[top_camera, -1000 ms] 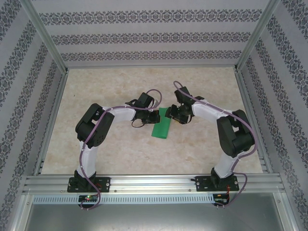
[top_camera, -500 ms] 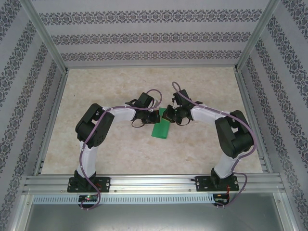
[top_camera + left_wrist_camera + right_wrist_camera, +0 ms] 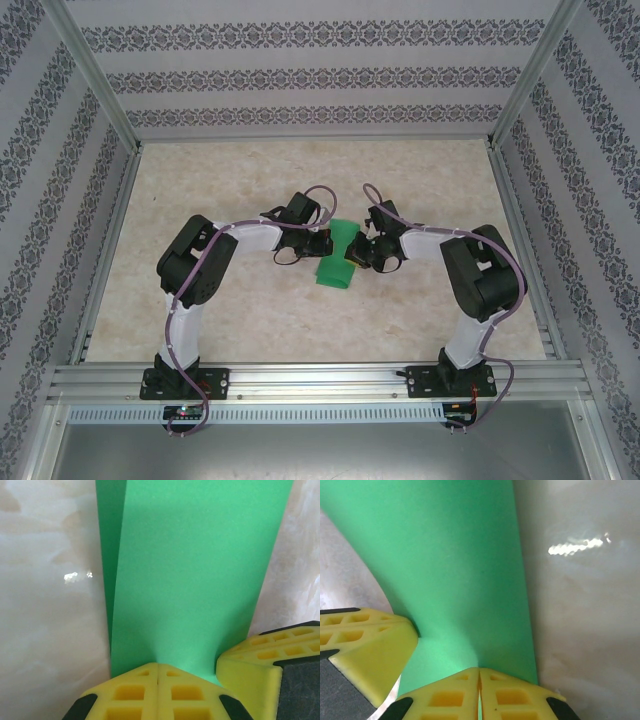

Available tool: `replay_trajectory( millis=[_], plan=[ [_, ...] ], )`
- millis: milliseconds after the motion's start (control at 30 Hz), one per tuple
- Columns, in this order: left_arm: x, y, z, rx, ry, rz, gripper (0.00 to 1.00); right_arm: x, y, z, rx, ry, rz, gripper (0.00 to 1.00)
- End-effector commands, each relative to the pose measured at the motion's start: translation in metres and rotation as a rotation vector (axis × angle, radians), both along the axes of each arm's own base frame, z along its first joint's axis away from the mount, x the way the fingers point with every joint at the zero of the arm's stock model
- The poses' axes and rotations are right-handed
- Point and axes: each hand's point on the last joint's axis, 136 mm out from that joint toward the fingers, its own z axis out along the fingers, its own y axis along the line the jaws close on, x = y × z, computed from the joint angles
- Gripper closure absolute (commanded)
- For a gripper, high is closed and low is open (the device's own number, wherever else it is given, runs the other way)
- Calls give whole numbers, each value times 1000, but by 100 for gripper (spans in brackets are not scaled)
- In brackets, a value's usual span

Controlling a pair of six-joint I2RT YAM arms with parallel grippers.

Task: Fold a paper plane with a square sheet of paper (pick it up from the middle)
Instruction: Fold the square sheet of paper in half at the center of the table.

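The square sheet of paper (image 3: 336,262) is bright green, doubled into a long strip, and lies at the middle of the table. My left gripper (image 3: 325,243) meets its middle from the left, and my right gripper (image 3: 356,252) meets it from the right. In the left wrist view the left gripper (image 3: 158,664) is shut, its tips pinching the paper's (image 3: 195,570) edge where a small crease rises. In the right wrist view the right gripper (image 3: 479,669) is shut, with a sliver of green paper (image 3: 445,555) between its fingers. The two grippers sit side by side, almost touching.
The marble-patterned tabletop (image 3: 240,180) is bounded by patterned walls and an aluminium frame (image 3: 300,378) along the near edge. The right gripper's yellow fingers (image 3: 265,660) crowd the left wrist view, and the left gripper's fingers (image 3: 365,645) crowd the right wrist view.
The right gripper has moved in and down to the paper's right edge and shut on it. The paper's middle is now pinched between the grippers. The left arm has not moved.
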Motion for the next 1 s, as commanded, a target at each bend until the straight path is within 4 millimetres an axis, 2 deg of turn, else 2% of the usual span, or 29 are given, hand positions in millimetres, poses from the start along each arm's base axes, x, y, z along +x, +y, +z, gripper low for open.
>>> replay_trajectory(
  millis=[0,100,267,333,467,633,767,867,967],
  plan=[
    [-18,5,-30,65,66,-30,100,-11,-11,-18,-38,17,14,89],
    [-19,4,-30,63,65,-34,100,-6,-8,-6,9,-5,22,88],
    [-21,5,-31,65,69,-34,100,2,9,41,129,-116,62,86],
    [-21,5,-32,62,72,-31,100,-1,10,46,146,-124,68,86],
    [-21,4,-32,62,71,-34,100,-14,9,31,163,-82,56,87],
    [-21,2,-31,56,68,-38,100,-24,7,1,157,-23,53,90],
    [-21,3,-31,61,69,-42,100,-33,-2,-16,107,9,36,91],
    [-23,3,-33,62,73,-42,100,-33,-5,-9,99,-11,36,91],
    [-22,3,-32,59,74,-44,100,-31,0,10,124,-48,55,90]
  ],
)
